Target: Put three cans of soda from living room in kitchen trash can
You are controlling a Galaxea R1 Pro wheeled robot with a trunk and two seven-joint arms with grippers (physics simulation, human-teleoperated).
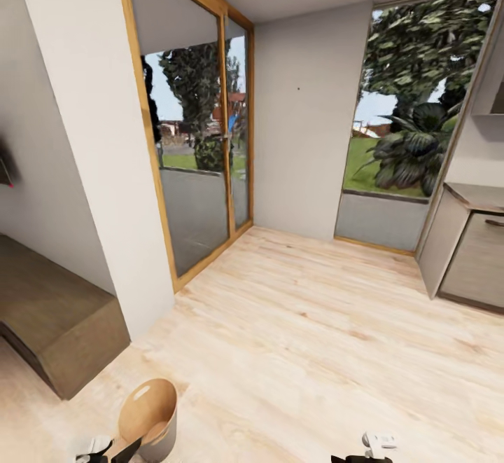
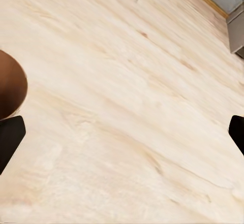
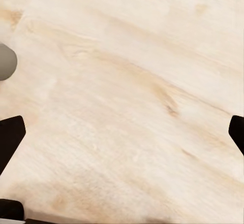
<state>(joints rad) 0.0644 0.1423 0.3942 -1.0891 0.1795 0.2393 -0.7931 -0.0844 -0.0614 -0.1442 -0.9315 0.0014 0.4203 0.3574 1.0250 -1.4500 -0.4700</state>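
Note:
The tash can [image 1: 148, 417], a pale grey bucket with an orange-brown inside, stands tilted on the pale plank floor at the lower left of the head view. My left gripper [image 1: 105, 450] sits right beside it. In the left wrist view the left gripper [image 2: 122, 137] is open, its black fingertips [image 2: 10, 137] wide apart over bare floor, and the can's brown inside [image 2: 10, 84] touches the frame edge. My right gripper [image 3: 122, 137] is open too, over floor, with a grey curved edge [image 3: 6, 61] to one side. The can of soda is out of view.
Wood-framed glass doors [image 1: 203, 148] stand ahead on the left, past a white wall pillar [image 1: 105, 169]. A low brown cabinet [image 1: 56, 323] juts out at the left. Grey kitchen cabinets [image 1: 469, 253] line the right. A window [image 1: 406, 134] with plants is ahead.

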